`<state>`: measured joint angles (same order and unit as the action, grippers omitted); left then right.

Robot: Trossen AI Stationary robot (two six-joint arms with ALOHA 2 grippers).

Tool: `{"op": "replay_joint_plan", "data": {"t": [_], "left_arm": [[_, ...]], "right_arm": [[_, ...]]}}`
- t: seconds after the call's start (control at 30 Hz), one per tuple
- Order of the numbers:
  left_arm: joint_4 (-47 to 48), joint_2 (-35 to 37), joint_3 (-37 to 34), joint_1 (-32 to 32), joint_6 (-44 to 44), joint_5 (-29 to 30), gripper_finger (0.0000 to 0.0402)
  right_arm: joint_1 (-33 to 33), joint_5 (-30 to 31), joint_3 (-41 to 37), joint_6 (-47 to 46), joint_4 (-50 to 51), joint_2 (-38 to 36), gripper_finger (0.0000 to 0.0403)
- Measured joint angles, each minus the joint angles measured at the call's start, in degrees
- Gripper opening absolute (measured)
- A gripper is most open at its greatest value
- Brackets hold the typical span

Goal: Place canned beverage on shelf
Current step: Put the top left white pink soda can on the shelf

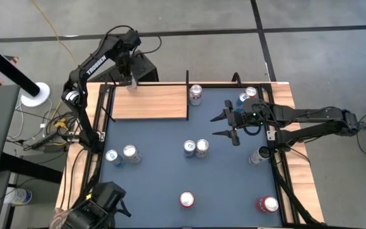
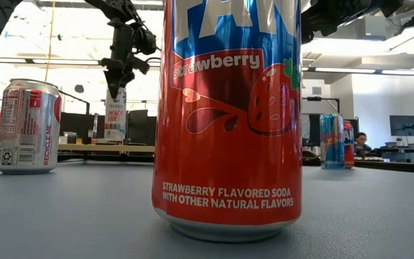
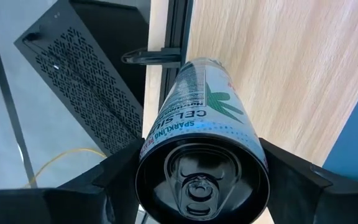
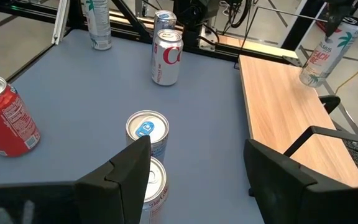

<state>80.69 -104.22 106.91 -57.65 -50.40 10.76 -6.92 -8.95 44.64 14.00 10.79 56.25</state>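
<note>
The Celsius can (image 3: 199, 130) is standing upright at the far left corner of the shelf (image 1: 151, 103), close to the black post there, its base on or just above the board; I cannot tell which. The left gripper (image 1: 131, 79) is gripping it from above, a finger (image 3: 114, 177) pressing on each side of its top. In the low view the same can (image 2: 115, 114) is hanging under that gripper (image 2: 117, 79) at shelf height, far across the table. From the right wrist it is showing tilted slightly at the board's far end (image 4: 325, 55).

The shelf is sitting in the table's far left corner, and a red-and-silver can (image 1: 196, 94) is standing just beside its right edge.

The right gripper (image 1: 226, 125) is hovering over the blue table (image 1: 157, 184) right of centre, fingers (image 4: 126, 171) spread wide and holding nothing. Two cans (image 1: 196, 148) are standing touching each other just left of it, near the table's middle. Two more cans (image 1: 121, 154) are standing together near the left edge. A strawberry soda can (image 2: 227, 115) is filling the low view, standing at the near edge of the table. A silver can (image 1: 258, 155) is sitting near the right edge.
</note>
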Motion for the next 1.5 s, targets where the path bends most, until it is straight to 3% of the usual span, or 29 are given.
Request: {"op": "replay_joint_plan", "data": {"t": [0.43, 0.83, 1.3, 1.5], "left_arm": [[0.92, -2.41, -0.15, -1.6, -2.6, 2.56, 0.0251], [4.66, -2.47, -0.15, -3.83, -9.4, -1.05, 0.0252], [2.24, -2.47, -0.15, -4.22, -3.49, -4.1, 0.0284], [1.88, -2.47, -0.15, -4.22, -5.16, -3.23, 0.0285]], "right_arm": [[0.0, 0.0, 0.0, 0.0, -0.04, 0.0, 0.0249], [-1.73, 0.0, 0.0, 1.09, 0.39, 0.0, 0.0249], [-3.37, -0.02, 0.0, 1.1, 0.42, 0.0, 0.0249], [-3.37, -0.02, 0.0, 1.09, 0.62, -0.01, 0.0249]]}}
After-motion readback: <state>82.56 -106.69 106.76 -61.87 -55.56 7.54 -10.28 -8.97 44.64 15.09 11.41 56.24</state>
